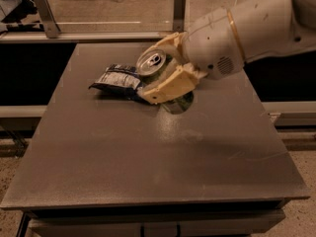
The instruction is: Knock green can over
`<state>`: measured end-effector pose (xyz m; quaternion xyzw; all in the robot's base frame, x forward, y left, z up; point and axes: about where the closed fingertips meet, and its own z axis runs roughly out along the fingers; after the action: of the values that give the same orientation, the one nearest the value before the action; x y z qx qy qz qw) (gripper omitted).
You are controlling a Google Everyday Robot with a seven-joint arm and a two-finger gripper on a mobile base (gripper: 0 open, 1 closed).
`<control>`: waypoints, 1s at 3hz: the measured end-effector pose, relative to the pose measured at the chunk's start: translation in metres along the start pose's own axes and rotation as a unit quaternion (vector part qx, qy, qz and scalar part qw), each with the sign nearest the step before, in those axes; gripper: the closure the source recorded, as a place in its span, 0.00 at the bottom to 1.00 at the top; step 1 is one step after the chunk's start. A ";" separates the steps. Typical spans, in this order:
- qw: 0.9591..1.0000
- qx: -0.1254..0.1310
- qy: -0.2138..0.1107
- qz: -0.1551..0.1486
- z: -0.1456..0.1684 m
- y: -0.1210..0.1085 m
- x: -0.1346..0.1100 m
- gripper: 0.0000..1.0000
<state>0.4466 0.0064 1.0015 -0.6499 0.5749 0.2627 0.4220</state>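
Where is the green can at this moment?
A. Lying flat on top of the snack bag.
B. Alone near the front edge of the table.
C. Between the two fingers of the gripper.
C: the gripper holds the green can tilted between its fingers, beside the snack bag.

Cream gripper (154, 69) on a white arm (247, 28) clasps a tilted green can (151, 61) with a shiny silver top. Just left of the claw, a dark blue bag (116, 79) with pale patches. Beneath, a plain grey table (148, 157).
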 end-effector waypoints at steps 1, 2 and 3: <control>0.992 -0.023 0.119 0.020 -0.024 -0.002 0.012 1.00; 0.980 -0.048 0.186 0.055 -0.026 0.001 0.039 1.00; 0.980 -0.049 0.186 0.055 -0.026 0.001 0.039 1.00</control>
<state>0.4497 -0.0362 0.9818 -0.6748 0.6645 0.1875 0.2607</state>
